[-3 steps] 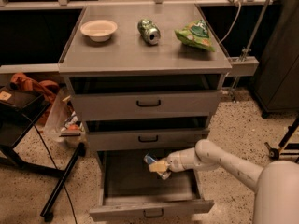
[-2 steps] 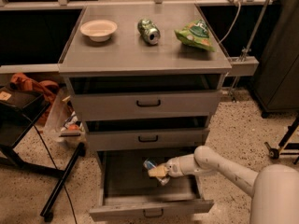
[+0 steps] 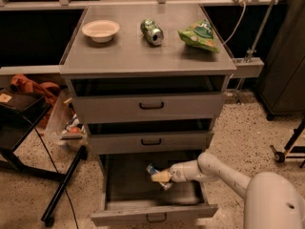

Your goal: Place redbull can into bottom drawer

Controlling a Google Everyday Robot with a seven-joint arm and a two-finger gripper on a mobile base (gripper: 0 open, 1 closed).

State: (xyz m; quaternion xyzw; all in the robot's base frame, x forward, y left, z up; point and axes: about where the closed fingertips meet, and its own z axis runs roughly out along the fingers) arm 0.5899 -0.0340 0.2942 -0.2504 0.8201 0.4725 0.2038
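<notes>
Here, jaws clamp the redbull can (image 3: 152,169) inside the open bottom drawer (image 3: 143,210).

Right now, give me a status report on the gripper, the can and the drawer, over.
Gripper inside the open bottom drawer, shut on the can. Can in the grip, not yet released. Nothing seen in the way.
</notes>
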